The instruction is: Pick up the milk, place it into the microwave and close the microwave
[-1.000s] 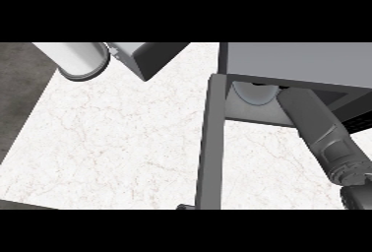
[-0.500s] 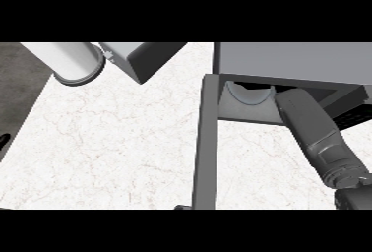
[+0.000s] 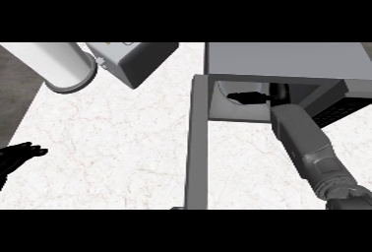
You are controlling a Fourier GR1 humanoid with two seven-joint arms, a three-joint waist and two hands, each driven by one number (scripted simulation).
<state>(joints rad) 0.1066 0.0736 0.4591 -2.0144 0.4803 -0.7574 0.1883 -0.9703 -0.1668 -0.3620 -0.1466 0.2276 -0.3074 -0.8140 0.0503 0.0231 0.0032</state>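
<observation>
Resting at the left edge of the head view, the left hand (image 3: 18,155) was shown with fingers relaxed and nothing held, low over the marble counter (image 3: 109,147). Further in, the microwave door (image 3: 196,147) was seen swung fully open and edge-on, with the right forearm (image 3: 305,142) passed beside it into the cavity of the microwave (image 3: 283,59). The right hand (image 3: 251,97) was located inside the cavity; whether it was closed on anything could not be told. The milk could not be made out and was judged to be hidden in the cavity at or behind that hand. A carton set too near the opening, or tipped as the hand is drawn out, could be struck by the door and the closing blocked. The forearm itself stood in the door's path and would have to be cleared first. At the far left, a white cylinder (image 3: 62,64) and a grey box (image 3: 138,61) were noted, well apart from the door.
</observation>
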